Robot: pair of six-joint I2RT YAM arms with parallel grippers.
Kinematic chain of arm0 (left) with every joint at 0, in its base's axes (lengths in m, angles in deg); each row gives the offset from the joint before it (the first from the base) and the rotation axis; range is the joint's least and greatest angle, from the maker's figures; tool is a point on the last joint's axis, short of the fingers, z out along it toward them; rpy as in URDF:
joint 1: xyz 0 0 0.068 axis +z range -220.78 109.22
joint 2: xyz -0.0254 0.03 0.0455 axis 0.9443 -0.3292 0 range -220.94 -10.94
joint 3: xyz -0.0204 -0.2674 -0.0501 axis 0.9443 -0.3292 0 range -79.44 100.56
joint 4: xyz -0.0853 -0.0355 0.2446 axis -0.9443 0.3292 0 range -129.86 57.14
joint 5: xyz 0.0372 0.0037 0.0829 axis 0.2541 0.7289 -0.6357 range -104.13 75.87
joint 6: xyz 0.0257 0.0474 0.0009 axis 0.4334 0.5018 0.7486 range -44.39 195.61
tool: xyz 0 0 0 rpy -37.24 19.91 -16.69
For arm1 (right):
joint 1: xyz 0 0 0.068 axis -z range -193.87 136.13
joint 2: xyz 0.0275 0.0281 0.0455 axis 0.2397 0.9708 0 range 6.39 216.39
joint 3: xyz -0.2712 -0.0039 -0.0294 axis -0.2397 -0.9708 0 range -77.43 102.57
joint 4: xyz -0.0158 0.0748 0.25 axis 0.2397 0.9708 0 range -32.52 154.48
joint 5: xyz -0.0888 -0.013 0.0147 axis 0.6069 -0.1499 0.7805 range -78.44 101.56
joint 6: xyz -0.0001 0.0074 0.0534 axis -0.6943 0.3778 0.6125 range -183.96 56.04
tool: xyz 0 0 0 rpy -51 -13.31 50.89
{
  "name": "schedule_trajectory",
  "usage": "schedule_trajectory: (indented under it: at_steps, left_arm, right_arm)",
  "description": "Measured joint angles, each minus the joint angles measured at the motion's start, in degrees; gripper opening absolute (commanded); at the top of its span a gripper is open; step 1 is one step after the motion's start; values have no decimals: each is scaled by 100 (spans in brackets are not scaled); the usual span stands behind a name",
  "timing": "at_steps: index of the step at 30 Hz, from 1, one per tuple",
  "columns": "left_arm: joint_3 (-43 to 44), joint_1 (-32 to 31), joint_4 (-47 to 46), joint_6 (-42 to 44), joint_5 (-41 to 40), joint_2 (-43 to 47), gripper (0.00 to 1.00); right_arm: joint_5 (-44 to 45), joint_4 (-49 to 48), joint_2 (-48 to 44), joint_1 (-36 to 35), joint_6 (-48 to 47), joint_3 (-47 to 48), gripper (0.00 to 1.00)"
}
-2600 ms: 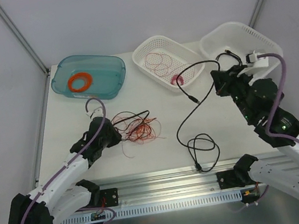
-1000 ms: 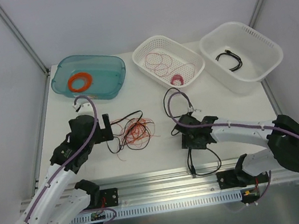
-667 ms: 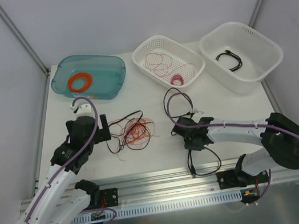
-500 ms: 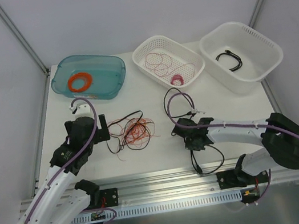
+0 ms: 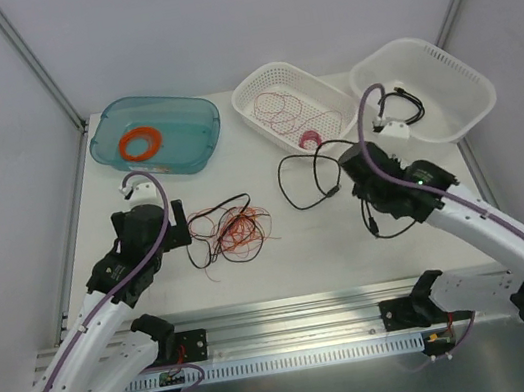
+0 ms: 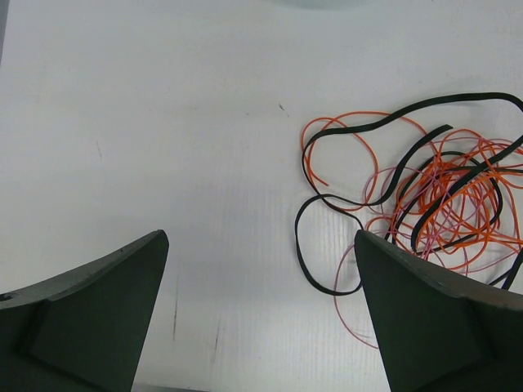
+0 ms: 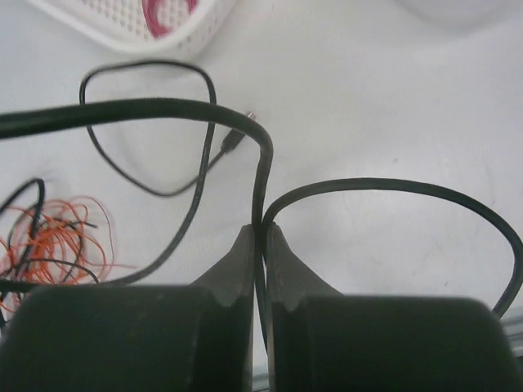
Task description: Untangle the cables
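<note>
The left tool is seen wide open and empty over the white bench, just left of the tangle of thin black, red and orange wires, which lies left of centre in the overhead view. The right tool is closed on a thicker black cord right of centre. The cord's loose loop is seen between tangle and tool, below the white perforated basket.

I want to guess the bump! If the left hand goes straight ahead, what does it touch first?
Probably the bare white table. The open left hand aims just beside the tangled cables; one finger might brush the nearest black loop, but depth is unclear.
</note>
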Motion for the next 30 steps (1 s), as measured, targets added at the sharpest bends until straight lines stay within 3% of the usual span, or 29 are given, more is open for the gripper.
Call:
schedule_trajectory:
  at_steps: [5,12,22,30]
  left_arm:
    - [0,0,-2,2,-2,0,99]
    - [0,2,-9,13,0,-2,99]
    - [0,37,-37,42,0,-46,99]
    - [0,37,-44,44,2,-66,99]
  right_arm:
    - [-37,20,-398,946,-1364,1167,1]
    - [-809,-131,-17,2225,-2634,3222,1]
    - [-2586,-588,1196,4489,-2822,4824,1]
    - [-3141,-1049,2332,5622,-2472,5016,1]
